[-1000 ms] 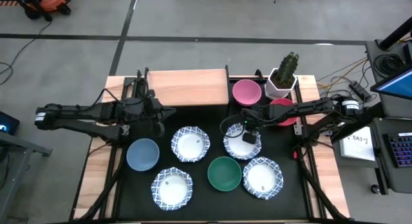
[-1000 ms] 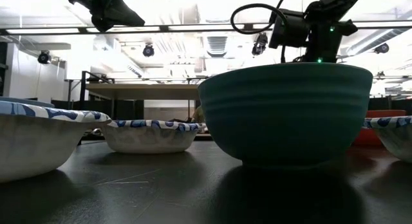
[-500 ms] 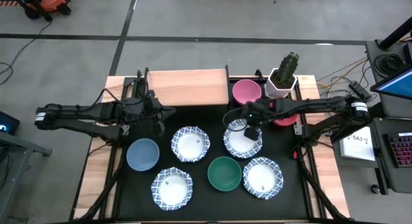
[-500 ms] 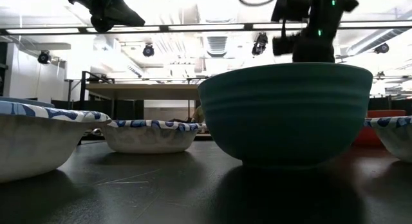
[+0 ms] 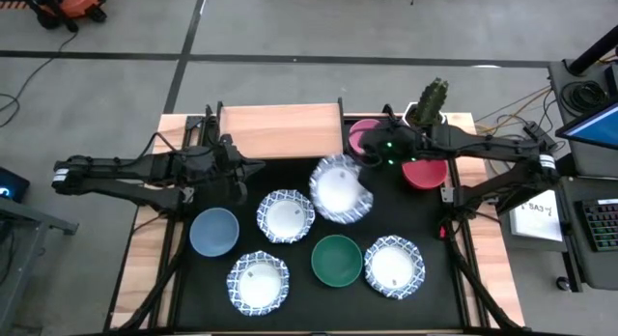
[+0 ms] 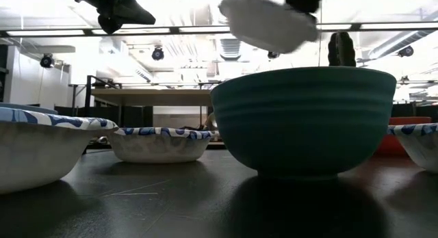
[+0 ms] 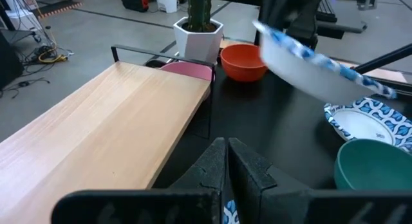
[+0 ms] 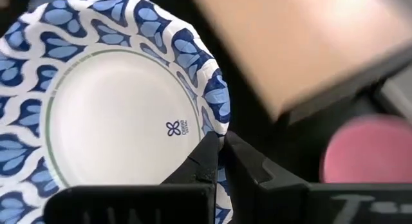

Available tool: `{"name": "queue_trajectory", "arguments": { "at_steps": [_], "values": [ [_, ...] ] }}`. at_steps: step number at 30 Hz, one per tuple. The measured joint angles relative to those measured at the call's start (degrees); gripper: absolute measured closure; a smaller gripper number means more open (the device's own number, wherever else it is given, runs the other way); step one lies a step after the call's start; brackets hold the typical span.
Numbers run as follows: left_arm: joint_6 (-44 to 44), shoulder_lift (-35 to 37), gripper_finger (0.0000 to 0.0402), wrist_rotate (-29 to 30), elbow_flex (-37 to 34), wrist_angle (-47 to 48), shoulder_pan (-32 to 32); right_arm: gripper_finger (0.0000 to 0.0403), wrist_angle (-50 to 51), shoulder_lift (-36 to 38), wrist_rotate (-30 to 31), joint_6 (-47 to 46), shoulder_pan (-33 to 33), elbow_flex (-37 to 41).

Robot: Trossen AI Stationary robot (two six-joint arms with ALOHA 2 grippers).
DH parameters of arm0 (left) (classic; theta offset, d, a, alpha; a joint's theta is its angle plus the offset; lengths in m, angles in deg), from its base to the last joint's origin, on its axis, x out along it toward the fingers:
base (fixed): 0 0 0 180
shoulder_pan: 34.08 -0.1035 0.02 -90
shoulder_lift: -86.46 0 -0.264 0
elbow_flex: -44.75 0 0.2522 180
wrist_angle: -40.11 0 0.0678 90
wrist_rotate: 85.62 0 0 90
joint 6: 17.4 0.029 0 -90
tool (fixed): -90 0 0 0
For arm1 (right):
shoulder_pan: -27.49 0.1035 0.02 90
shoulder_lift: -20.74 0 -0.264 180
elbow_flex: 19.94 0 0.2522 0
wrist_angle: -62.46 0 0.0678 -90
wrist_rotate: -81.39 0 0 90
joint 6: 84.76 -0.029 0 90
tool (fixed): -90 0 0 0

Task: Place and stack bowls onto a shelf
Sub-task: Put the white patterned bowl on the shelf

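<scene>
My right gripper (image 5: 372,160) is shut on a white bowl with a blue patterned rim (image 5: 340,189), held high above the black mat; the bowl also shows in the low view (image 6: 268,22) and the left wrist view (image 7: 315,63). The light-wood shelf (image 5: 280,131) stands at the far edge. Three more patterned bowls (image 5: 285,215) (image 5: 258,281) (image 5: 393,266), a grey-blue bowl (image 5: 213,231) and a green bowl (image 5: 337,260) rest on their bases on the mat. The pink bowl (image 5: 362,133) and the red bowl (image 5: 425,172) sit right of the shelf. My left gripper (image 5: 246,169) is shut and empty, in the air in front of the shelf. My right gripper pinches the patterned bowl's scalloped rim (image 8: 215,130) between its two fingers, at one spot on the edge. The bowl is lifted clear of the mat and hangs tilted from the fingers, its white inside turned toward the wrist camera.
A white pot with a cactus (image 5: 430,104) stands at the far right, close to the right arm. The large black mat (image 5: 435,230) covers most of the table. The shelf's top (image 7: 116,121) is bare wood.
My right gripper has risen from the mat and gone toward the far edge with the patterned bowl. The bowl, which sat on the mat a second ago, is now lifted clear, tilted, and shifted left toward the shelf.
</scene>
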Motion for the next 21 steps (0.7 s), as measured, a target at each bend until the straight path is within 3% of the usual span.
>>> {"name": "queue_trajectory", "arguments": {
  "at_steps": [9, 21],
  "values": [
    [-0.1, 0.1, 0.0402, 0.1, 0.1, -0.3, 0.0, 0.0394, -13.2, -11.4, 14.0, 1.7, -3.9, -7.9],
    [-2.0, 6.6, 0.0402, 0.1, 0.4, 2.4, 0.0, 0.0394, -14.2, -27.6, 14.7, 3.1, -10.0, -19.6]
  ]
}}
